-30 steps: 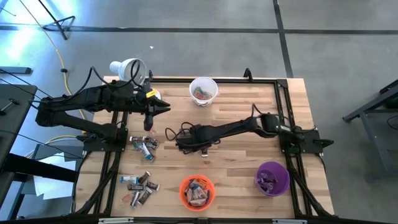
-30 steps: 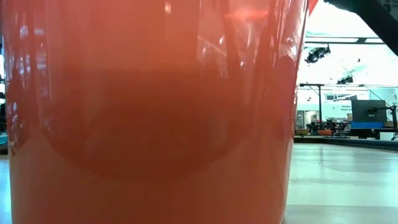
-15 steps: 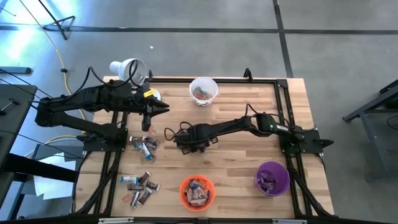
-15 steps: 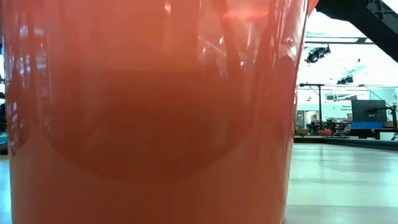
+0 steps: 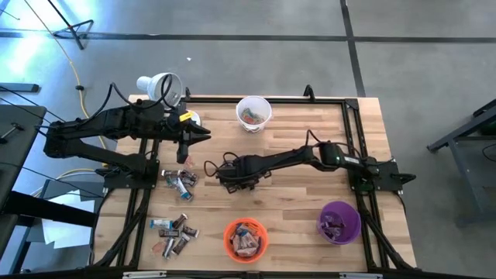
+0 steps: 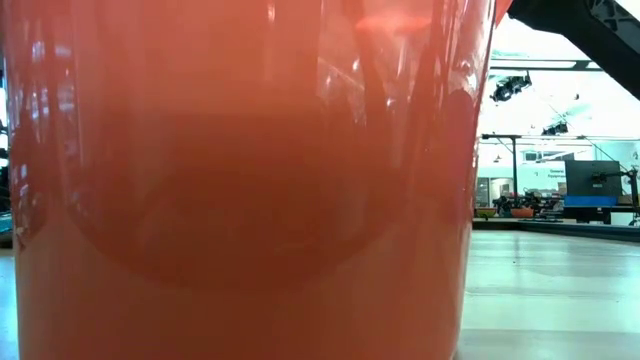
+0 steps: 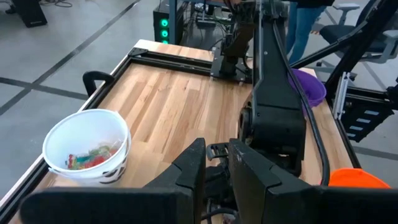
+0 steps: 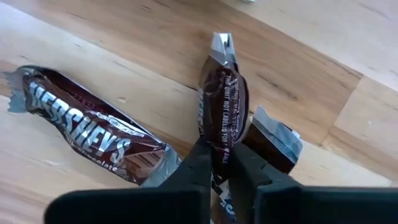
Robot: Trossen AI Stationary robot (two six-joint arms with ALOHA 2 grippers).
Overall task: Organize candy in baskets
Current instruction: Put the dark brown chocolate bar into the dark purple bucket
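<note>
A: Where's the right pincer (image 8: 216, 163) just now?

B: Low over the middle of the pale wooden-plank bench (image 5: 294, 198), fingers pinched onto the end of a dark brown wrapped chocolate bar (image 8: 222, 106). The bar sticks out lengthwise between them, gripped at one end, I'd judge so it lifts free of its neighbours.

A: Neighbours?

B: A longer brown bar with silver lettering (image 8: 93, 134) lies just beside it, and a third brown piece with a silver end (image 8: 272, 144) touches it on the other side. Both are loose on the wood.

A: And the left pincer (image 5: 184, 152)?

B: It hangs above the bench near the white desk lamp (image 5: 159, 85), off to the left. Its fingers (image 7: 186, 174) stand a narrow gap apart with nothing between them. It looks to be waiting.

A: How much is left?

B: Plenty. Two loose heaps of wrapped candy (image 5: 177, 180) lie on the left side. The white round plastic basket (image 5: 253, 112) holds colourful pieces, the orange basket (image 5: 245, 237) a heap of wrapped pieces, the purple basket (image 5: 339, 220) a few dark ones. Which basket this brown bar is meant for, I can't tell.
</note>
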